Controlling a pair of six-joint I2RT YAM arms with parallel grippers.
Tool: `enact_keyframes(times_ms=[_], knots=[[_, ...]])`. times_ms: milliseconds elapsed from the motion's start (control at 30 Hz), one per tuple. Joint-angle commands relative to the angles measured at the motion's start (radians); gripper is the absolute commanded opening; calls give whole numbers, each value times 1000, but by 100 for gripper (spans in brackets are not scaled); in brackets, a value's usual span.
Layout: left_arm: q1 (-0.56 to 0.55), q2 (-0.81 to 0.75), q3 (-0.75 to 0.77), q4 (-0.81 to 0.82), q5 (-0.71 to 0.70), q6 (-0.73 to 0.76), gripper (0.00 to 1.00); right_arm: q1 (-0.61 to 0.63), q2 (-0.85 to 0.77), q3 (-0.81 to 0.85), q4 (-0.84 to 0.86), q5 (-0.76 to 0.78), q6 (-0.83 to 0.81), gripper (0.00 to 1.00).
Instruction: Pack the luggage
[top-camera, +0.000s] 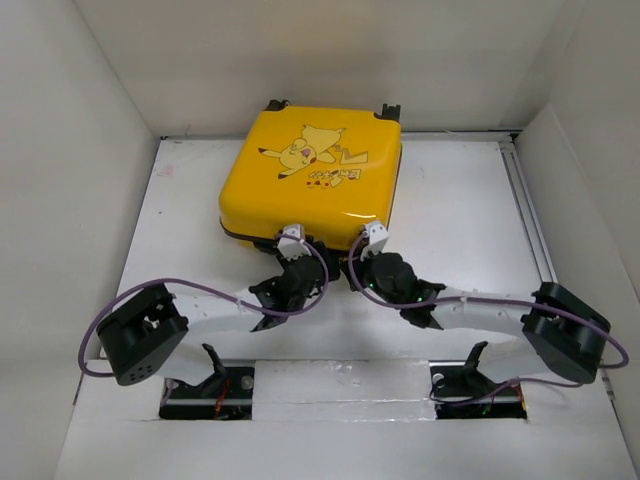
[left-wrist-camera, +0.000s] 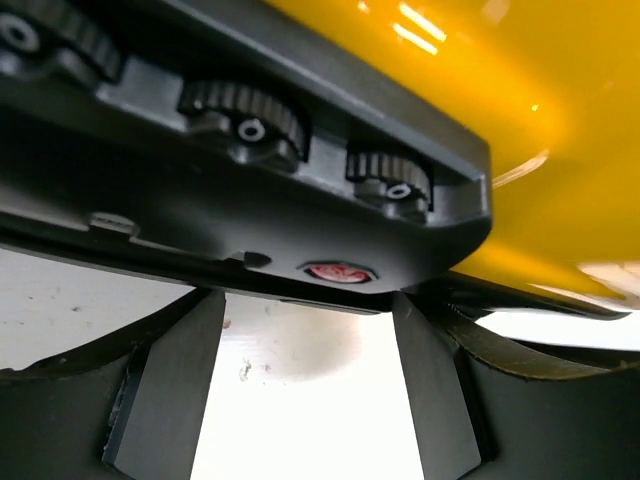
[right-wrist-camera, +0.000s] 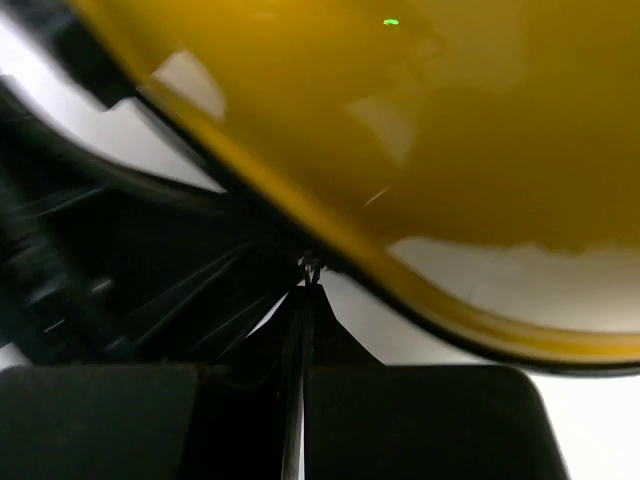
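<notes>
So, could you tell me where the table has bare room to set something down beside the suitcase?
Bare table lies between the luggage and the right-hand rail, and a narrower patch between it and the left wall. It is crowded at the luggage's near edge, where the left gripper and right gripper sit.

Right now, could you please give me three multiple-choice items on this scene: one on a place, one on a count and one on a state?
1. The luggage lies: A) at the table's far middle; B) at its near left corner; C) off it.
2. Lock dials in the left wrist view: A) one; B) three; C) five.
3. The right pincer is: A) wide open; B) shut; C) out of view.
Answers: 1 A, it sits far and central; 2 B, three toothed wheels show; 3 B, its fingers meet.
</notes>
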Motion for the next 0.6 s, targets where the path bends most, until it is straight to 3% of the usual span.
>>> enact_keyframes(times_ms=[0, 100, 233, 367, 500, 567], knots=[[17, -13, 54, 86, 25, 37, 62, 51, 81, 70, 72, -17, 75, 0], [17, -103, -15, 43, -9, 25, 62, 51, 81, 47, 72, 5, 65, 0], [8, -492, -171, -12, -117, 2, 62, 51, 47, 6, 63, 2, 55, 0], [61, -683, -114, -116, -212, 87, 67, 51, 47, -5, 63, -30, 55, 0], [210, -613, 47, -138, -245, 118, 75, 51, 47, -5, 63, -41, 46, 0], [314, -555, 136, -138, -151, 109, 76, 51, 37, -5, 53, -52, 46, 0]])
